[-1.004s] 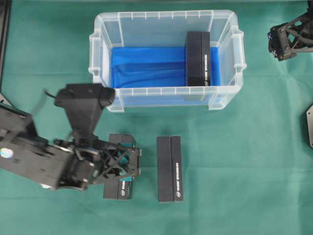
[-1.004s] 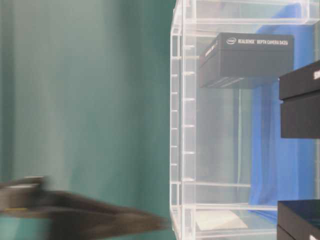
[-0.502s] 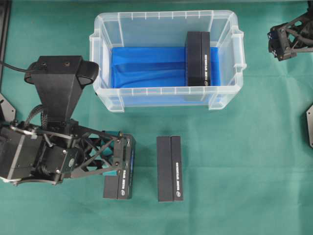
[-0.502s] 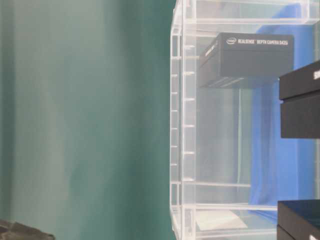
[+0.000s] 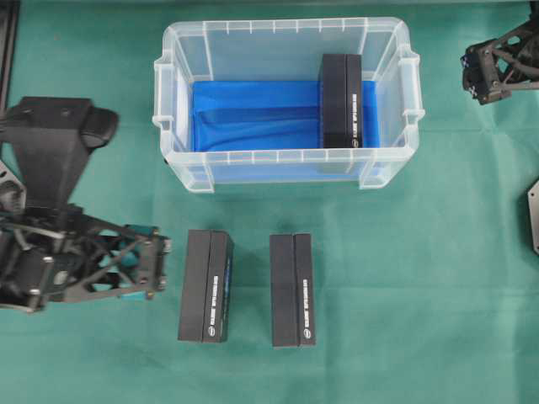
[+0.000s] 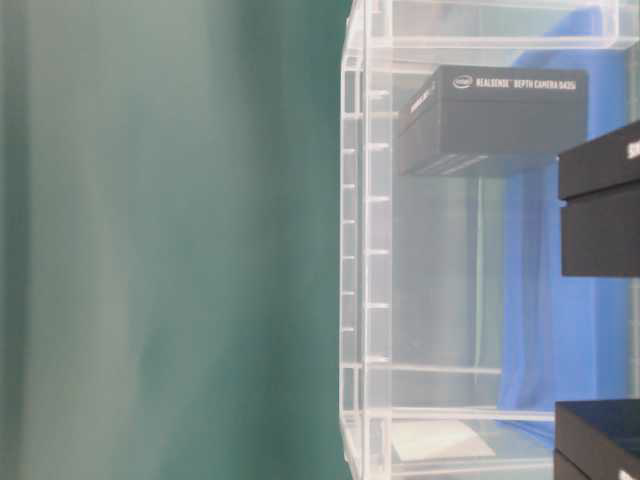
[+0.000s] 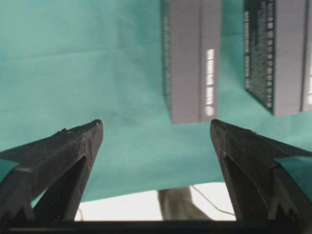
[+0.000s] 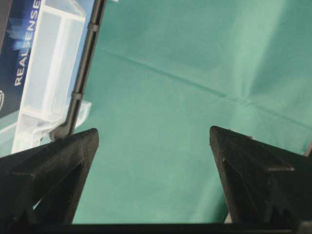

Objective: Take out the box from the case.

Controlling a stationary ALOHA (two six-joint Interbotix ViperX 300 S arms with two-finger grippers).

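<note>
Box number three [image 5: 340, 101] stands on edge inside the case [image 5: 286, 156], against its right wall. Nearest the camera, two matching black cardboard boxes [image 5: 206, 286] [image 5: 292, 290] lie side by side on the green cloth [image 5: 421, 295], apparently set out in a row. Just beside them, the left gripper [image 5: 156, 268] gapes wide, holding nothing. Beyond, the clear ribbed plastic case shows its blue lining [image 5: 253, 114]. Farthest off, the right gripper [image 5: 473, 74] is spread wide and empty.

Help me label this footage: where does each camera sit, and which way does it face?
Overhead: looks down on case, boxes, both arms.
Table-level: sideways-turned view of the case wall; no robot parts.
Left wrist: over open left gripper, toward two boxes on cloth.
Right wrist: over open right gripper, cloth, case corner.
Overhead and left wrist share the outside boxes.
</note>
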